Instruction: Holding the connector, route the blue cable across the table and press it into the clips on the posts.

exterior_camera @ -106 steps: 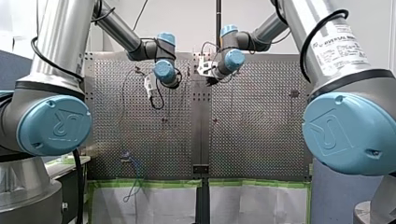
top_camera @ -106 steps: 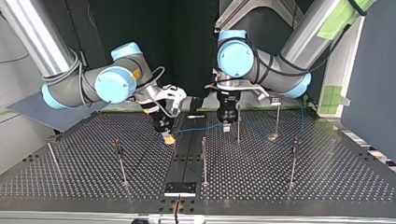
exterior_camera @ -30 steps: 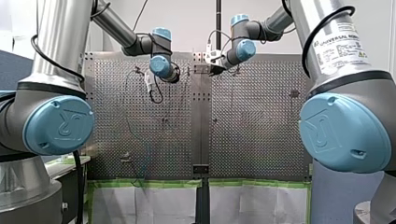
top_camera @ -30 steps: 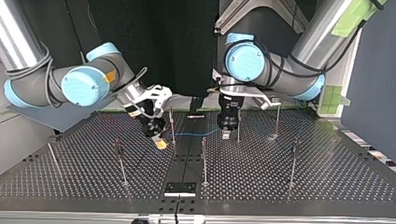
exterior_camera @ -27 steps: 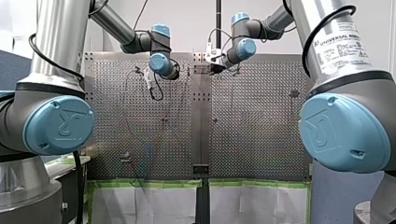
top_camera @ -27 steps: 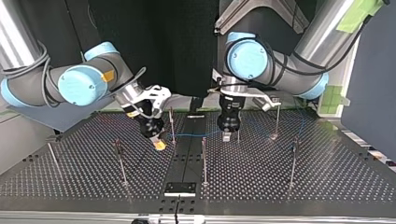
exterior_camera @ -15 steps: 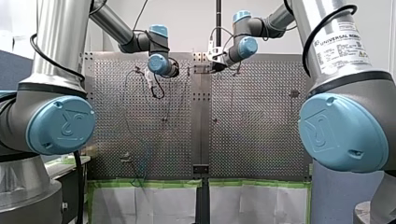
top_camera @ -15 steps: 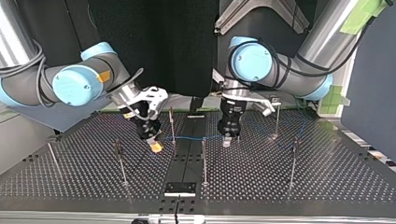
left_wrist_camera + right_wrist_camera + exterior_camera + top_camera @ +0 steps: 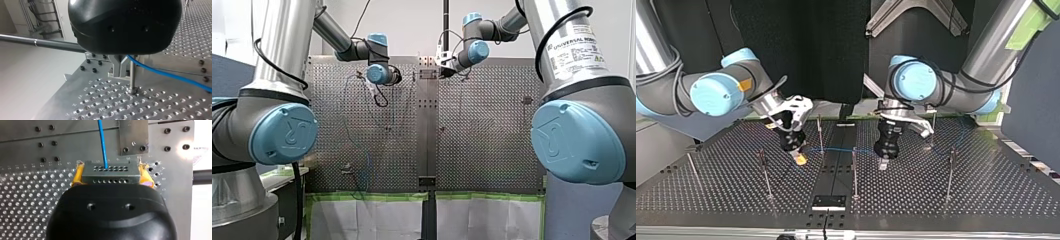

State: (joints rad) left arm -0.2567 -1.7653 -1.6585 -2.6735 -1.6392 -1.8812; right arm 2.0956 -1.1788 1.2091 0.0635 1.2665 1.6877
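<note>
R gripper point(image 9: 798, 158) pinches the grey connector point(image 9: 110, 171) between its yellow pads point(image 9: 75, 177). The blue cable point(image 9: 102, 142) leaves the connector straight ahead of the fingers. L gripper point(image 9: 119, 72) has its metal fingers point(image 9: 115, 68) drawn close together, w/ the cable running out from between them & past a thin post point(image 9: 132, 75) just beside them, above the perforated table point(image 9: 105, 105).

Upright posts point(image 9: 854, 172) across table point(image 9: 986, 190), wide gaps between, blue cable point(image 9: 838, 149) mid-table
</note>
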